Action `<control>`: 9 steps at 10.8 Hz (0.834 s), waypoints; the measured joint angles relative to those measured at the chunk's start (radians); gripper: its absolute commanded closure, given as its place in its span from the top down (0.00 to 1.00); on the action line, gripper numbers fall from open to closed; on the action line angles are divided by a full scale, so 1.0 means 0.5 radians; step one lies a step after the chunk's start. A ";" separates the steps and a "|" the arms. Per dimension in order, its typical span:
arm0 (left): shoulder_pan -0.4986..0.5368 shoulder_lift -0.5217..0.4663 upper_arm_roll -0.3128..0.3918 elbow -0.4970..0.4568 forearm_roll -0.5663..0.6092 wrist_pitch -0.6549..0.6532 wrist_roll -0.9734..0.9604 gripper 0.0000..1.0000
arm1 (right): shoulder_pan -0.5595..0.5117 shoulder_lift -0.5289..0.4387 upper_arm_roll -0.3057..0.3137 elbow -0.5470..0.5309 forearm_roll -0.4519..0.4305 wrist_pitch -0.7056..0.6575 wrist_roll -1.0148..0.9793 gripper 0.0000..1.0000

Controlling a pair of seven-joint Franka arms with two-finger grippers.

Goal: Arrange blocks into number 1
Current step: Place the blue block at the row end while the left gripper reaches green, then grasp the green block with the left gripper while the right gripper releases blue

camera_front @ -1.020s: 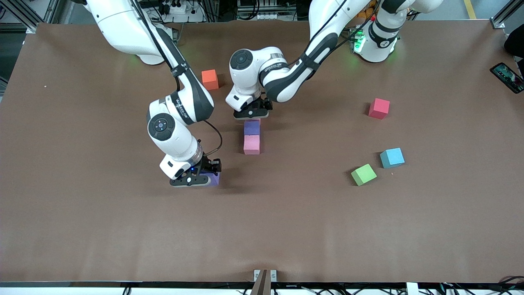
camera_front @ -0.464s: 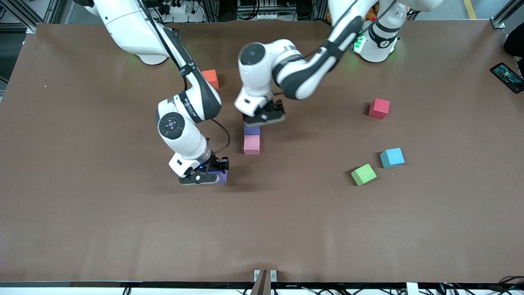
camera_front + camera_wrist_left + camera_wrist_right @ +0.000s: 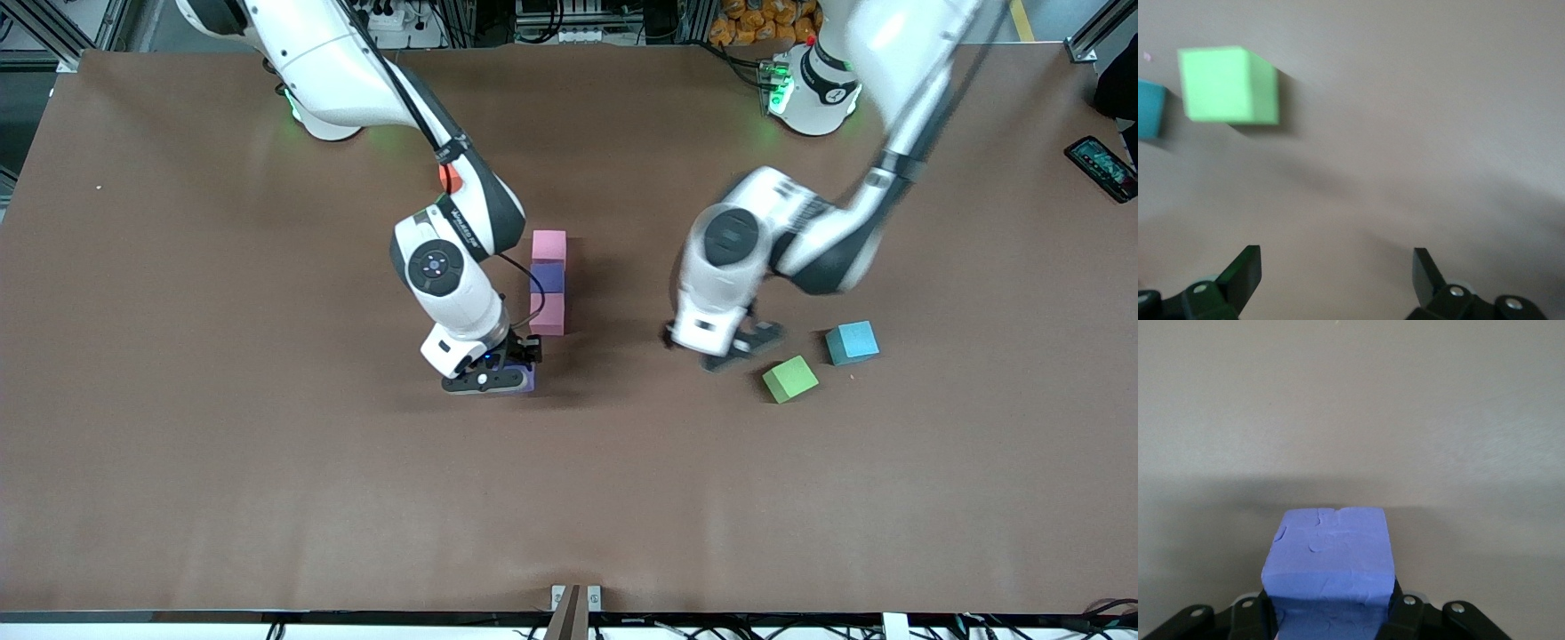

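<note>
Three blocks stand in a column mid-table: a pink block [image 3: 548, 245], a purple block [image 3: 547, 277] and a second pink block [image 3: 547, 314] nearest the front camera. My right gripper [image 3: 498, 380] is shut on another purple block [image 3: 1328, 570], low over the table just beside the column's near end. The green block [image 3: 789, 379] [image 3: 1228, 85] lies toward the left arm's end of the table. My left gripper [image 3: 731, 348] [image 3: 1337, 270] is open and empty over bare table beside the green block.
A light blue cube [image 3: 851, 342] sits next to the green block, slightly farther from the front camera. An orange cube [image 3: 450, 178] shows partly past the right arm. A phone [image 3: 1102, 167] lies at the table's edge by the left arm's end.
The left gripper left the column, uncovering a pink block at its top, and swung over to the green block. The right gripper carried its purple block toward the column's near end.
</note>
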 measured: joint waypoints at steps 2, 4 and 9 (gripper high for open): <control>0.363 -0.002 -0.156 -0.053 -0.002 0.000 0.088 1.00 | 0.081 0.072 0.001 0.098 0.034 -0.052 0.091 0.48; 0.469 -0.001 -0.169 -0.071 -0.015 0.001 0.066 1.00 | 0.141 0.115 0.001 0.128 0.047 -0.061 0.135 0.48; 0.544 0.169 -0.164 -0.110 0.029 0.111 0.113 1.00 | 0.158 0.149 -0.008 0.109 0.050 -0.091 0.157 0.48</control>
